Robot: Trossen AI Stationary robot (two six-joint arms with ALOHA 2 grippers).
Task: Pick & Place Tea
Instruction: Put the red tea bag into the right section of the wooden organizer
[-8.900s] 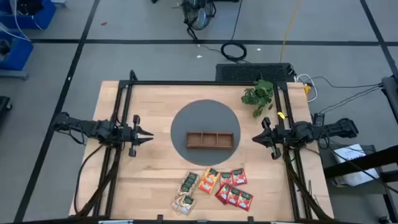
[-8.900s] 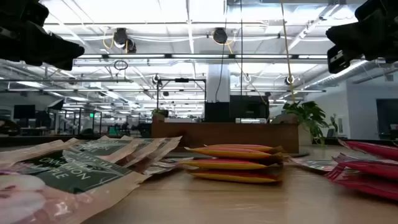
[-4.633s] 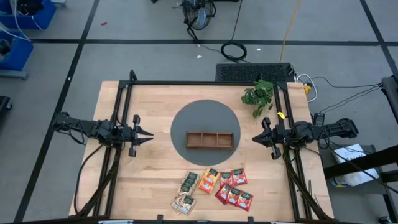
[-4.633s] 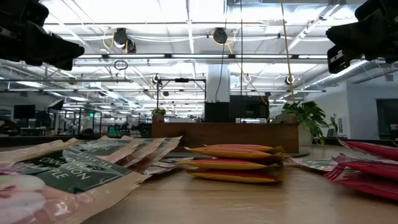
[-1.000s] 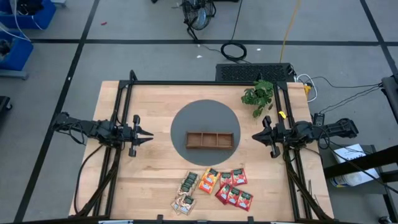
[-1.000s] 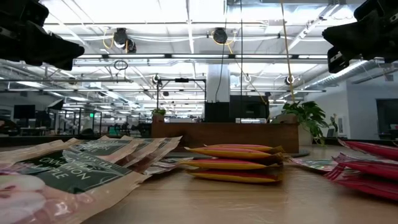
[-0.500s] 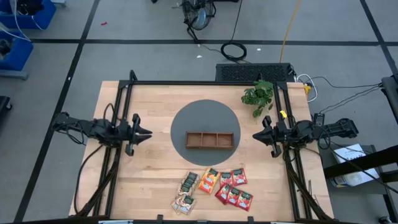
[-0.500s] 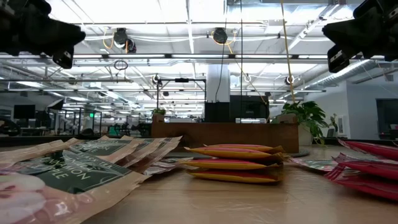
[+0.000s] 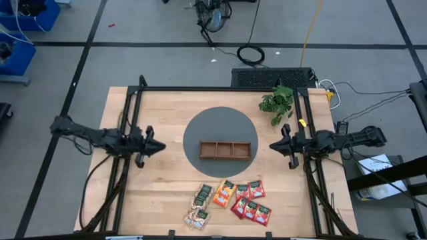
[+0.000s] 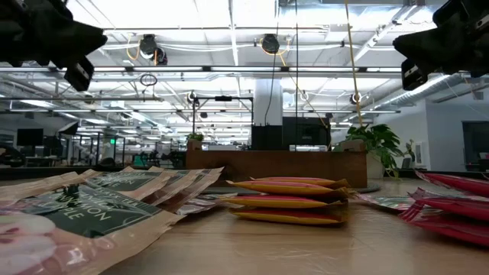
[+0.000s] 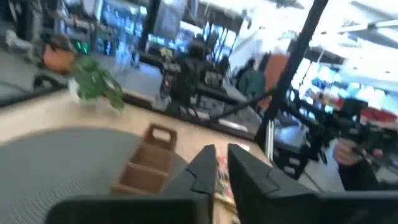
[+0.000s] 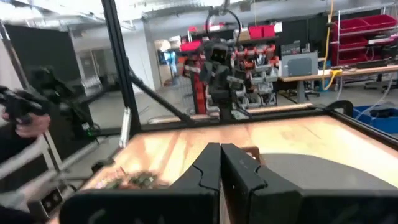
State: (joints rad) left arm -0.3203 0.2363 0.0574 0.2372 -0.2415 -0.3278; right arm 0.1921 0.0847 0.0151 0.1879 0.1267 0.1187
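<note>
The tea packets [image 9: 232, 200] lie loose near the table's near edge: red ones on the right, orange in the middle, pale green-white on the left. In the low view the orange ones [image 10: 286, 200] lie flat in a stack. My left gripper [image 9: 162, 146] hovers over the table's left side, level, pointing at the wooden tray [image 9: 225, 149]; its fingers [image 11: 222, 160] are nearly shut, still closing. My right gripper [image 9: 271, 145] hovers at the right side, facing the tray, its fingers [image 12: 221, 152] shut. Both grippers hold nothing.
The three-compartment tray sits on a round grey mat [image 9: 220, 127] at mid-table. A leafy plant [image 9: 277, 101] stands at the far right corner. Black frame rails [image 9: 130, 133] run along both table sides. A person's hand [image 12: 22, 115] shows beyond the table.
My left arm has begun to move: its gripper has turned about its axis and edged slightly toward the tray, staying above the table. The packets and the tray have not moved.
</note>
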